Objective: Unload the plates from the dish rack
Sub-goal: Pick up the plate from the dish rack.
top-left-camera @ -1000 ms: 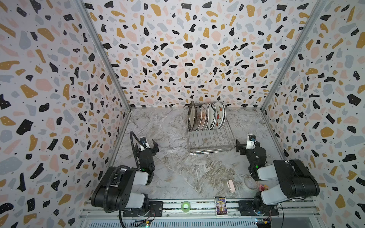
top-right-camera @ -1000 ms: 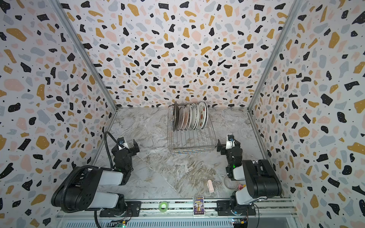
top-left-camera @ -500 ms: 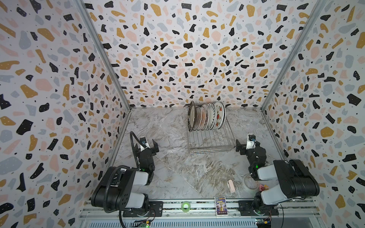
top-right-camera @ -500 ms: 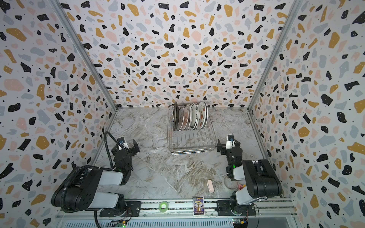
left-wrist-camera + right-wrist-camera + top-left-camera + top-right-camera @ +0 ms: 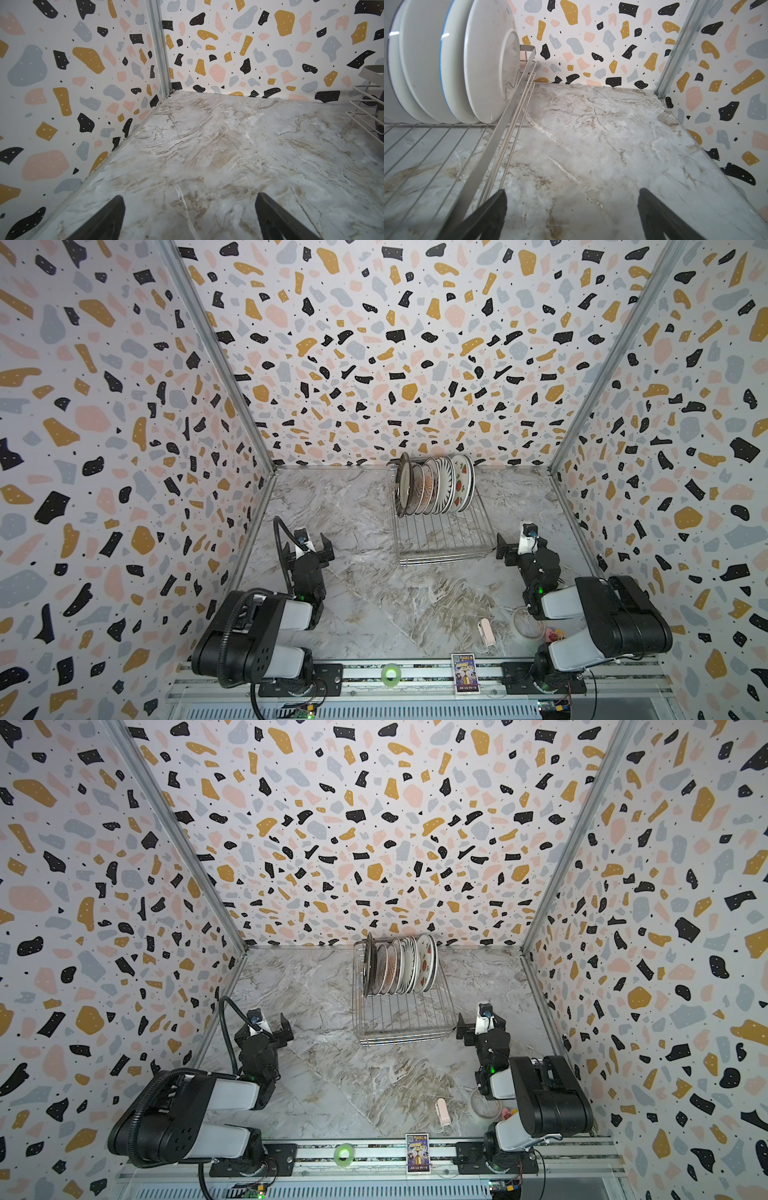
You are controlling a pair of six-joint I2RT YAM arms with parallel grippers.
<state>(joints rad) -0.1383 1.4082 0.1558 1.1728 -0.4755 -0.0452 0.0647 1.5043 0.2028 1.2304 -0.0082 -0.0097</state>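
Dish rack (image 5: pixel 440 539) at 12 o'clock on the table (image 5: pixel 365 597), near the back wall; plates (image 5: pixel 436 485) on edge in its far end. Left gripper (image 5: pixel 307 546) at rack's 8 o'clock, well apart; right gripper (image 5: pixel 519 541) at its 4 o'clock, just beside the near corner. Tape roll (image 5: pixel 528 624) at table's 5 o'clock.

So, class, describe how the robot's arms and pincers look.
The left arm and right arm have black joints, pale grey links and green lights. The left pincer and right pincer have black tapered fingers. A black ribbed hose runs along the left arm.
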